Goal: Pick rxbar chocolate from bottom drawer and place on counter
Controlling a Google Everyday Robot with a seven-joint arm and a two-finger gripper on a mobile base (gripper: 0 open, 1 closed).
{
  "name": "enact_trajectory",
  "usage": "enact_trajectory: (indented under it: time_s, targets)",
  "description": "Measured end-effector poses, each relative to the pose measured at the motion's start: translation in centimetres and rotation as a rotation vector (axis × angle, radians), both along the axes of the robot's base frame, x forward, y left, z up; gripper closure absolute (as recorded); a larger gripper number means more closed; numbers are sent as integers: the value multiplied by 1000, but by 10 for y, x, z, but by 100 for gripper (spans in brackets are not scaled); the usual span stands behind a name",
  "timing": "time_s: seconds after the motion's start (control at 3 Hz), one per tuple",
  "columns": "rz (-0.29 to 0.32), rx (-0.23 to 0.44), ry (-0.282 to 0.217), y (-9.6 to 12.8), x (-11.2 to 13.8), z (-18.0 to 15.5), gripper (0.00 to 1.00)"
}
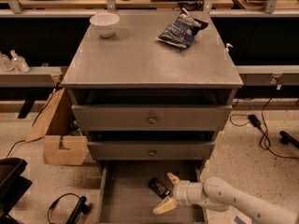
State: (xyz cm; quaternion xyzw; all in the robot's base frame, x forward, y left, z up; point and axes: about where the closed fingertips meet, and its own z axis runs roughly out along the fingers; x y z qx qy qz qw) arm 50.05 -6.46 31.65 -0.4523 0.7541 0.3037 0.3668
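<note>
The rxbar chocolate (159, 188) is a small flat black bar lying on the floor of the open bottom drawer (126, 195), right of its middle. My gripper (167, 193) comes in from the lower right on a white arm. Its two pale fingers are spread open, one above the bar's right end and one below it, so the bar's right end lies between them. The counter (145, 55) is the flat grey top of the cabinet above.
A white bowl (104, 24) stands at the counter's back left and a dark blue snack bag (180, 30) at its back right. Two closed drawer fronts with knobs (152, 120) sit above the open drawer. A cardboard box (63, 148) and cables lie on the floor to the left.
</note>
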Motion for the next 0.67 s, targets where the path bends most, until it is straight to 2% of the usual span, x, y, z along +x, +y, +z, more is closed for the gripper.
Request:
enact_trajectory:
  time_s: [0.33, 0.67]
  targets:
    - [-6, 30, 65, 6, 14, -66, 0]
    - [-6, 41, 101, 8, 31, -120, 0]
